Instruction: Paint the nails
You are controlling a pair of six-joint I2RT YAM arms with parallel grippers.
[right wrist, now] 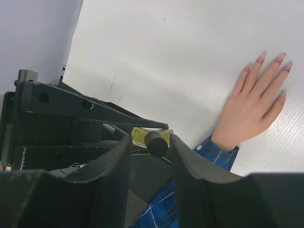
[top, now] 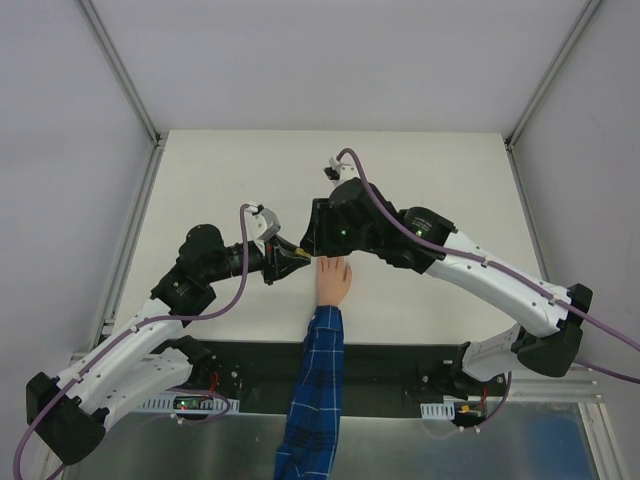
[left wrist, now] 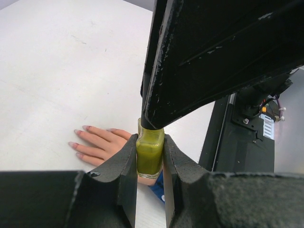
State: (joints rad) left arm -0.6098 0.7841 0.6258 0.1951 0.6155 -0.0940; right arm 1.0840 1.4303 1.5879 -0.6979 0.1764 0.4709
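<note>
- The left gripper, seen from the top, sits just left of the mannequin hand. The right gripper hangs close by the hand's fingertips, meeting the left one there with its fingers hidden under its own wrist. The hand lies palm down on the white surface, with a blue plaid sleeve trailing from its wrist.
- In the left wrist view, the left gripper is clamped on the sides of an upright yellow-green polish bottle, just beside the hand's wrist. The right gripper's black finger reaches down onto the bottle's top. The nails show pale pink at the tips of the flat fingers.
- In the right wrist view, the right gripper's jaws stand apart on either side of the bottle's black cap, with a gap showing on one side. The cap is beside the hand's cuff, and the nails point away from it.
</note>
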